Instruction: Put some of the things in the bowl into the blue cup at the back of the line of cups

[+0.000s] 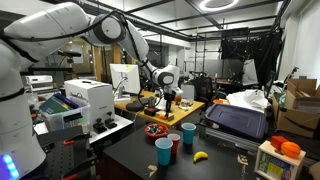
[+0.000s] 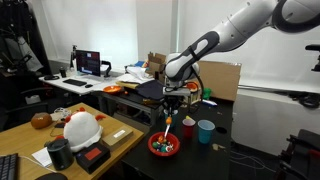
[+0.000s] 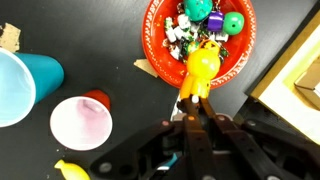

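- Holding one orange-yellow piece [image 3: 201, 68] by its upper end, the gripper [image 3: 194, 100] has its fingers drawn narrow around it. In an exterior view the piece [image 2: 170, 125] hangs just above the bowl.
- One bowl [image 3: 150, 45], red and shallow, sits on the dark table [image 3: 110, 40]. The held piece is over its near rim.
- The things [image 3: 205, 25] left in the bowl are a small heap, with at least two green round ones among white and dark bits. The full count is too small to make out.
- Three cups stand upright in a row in an exterior view: two light-blue and one red.
- The blue cup [image 1: 188, 132] is at the far end of that row, just beside the red cup [image 1: 175, 142] and apart from the bowl [image 1: 147, 129].
- The second light-blue cup [image 1: 164, 151] is at the near end.
- One banana [image 1: 200, 156] lies on the table near the cups.
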You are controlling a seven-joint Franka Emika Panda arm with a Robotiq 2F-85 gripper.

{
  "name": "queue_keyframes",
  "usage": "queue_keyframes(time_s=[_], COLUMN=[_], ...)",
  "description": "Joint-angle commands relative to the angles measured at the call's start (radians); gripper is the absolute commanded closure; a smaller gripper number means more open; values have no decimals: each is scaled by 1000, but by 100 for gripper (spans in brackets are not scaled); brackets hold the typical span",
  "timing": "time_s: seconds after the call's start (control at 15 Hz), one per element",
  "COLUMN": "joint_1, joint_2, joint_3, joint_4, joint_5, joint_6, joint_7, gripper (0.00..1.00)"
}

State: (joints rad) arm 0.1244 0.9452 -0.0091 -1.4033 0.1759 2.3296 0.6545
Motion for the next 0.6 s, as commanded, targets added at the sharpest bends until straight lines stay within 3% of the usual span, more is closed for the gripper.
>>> queue_keyframes(time_s=[0.0, 0.53], joint_1=[-8, 15], joint_2=[-88, -30], joint_3=[-21, -133], joint_4=[-64, 12], joint_5=[23, -33], joint_6=[42, 133], joint_7=[7, 119], gripper=[98, 98])
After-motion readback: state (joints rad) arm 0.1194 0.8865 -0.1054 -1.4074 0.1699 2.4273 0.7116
